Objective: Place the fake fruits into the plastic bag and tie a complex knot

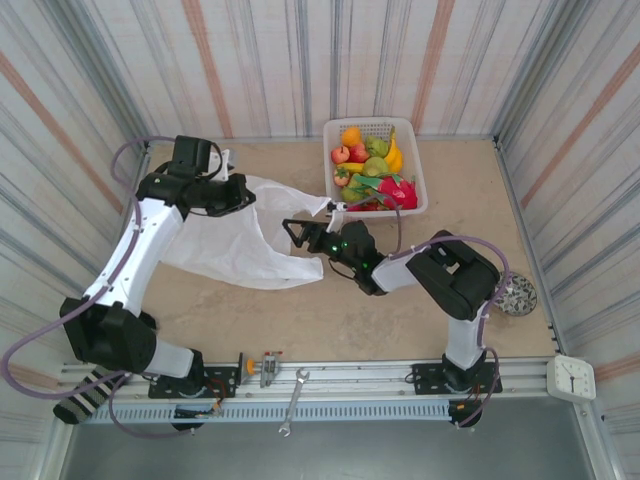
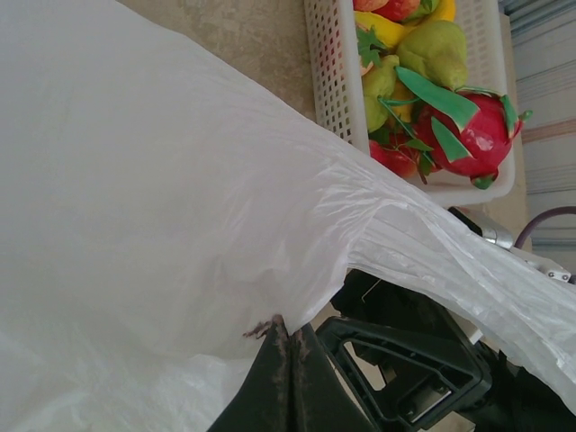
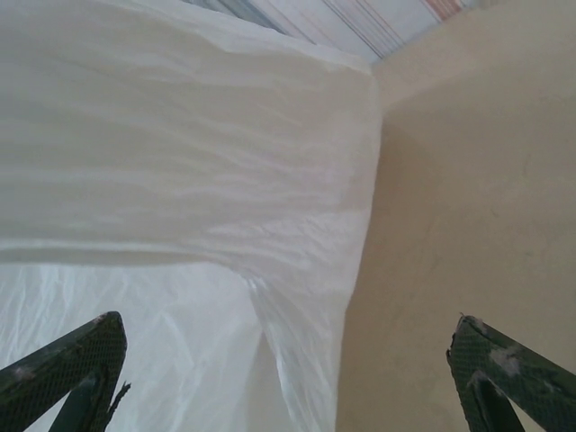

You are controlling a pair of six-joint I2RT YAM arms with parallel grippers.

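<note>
Top external view: plastic bag (image 1: 235,245) was held up beside the basket (image 1: 421,192) holding the fake fruits (image 1: 368,160). Left gripper (image 1: 245,195) pinched its rim; right gripper (image 1: 293,230), jaws apart, faced the opposite rim and should take one layer only to open the mouth.

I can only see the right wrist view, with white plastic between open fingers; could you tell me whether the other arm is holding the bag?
Observer: Yes, the left tool is shut on the bag, at the middle of its mouth's rim.
Operator: Thank you. Is any fruit inside it?
Observer: None that I can see; the fruits are piled in the basket at the back of the table.
Operator: Where is my tool relative to that basket?
Observer: The right tool is at the bag's right edge, just nearer than the basket and to its left.
</note>
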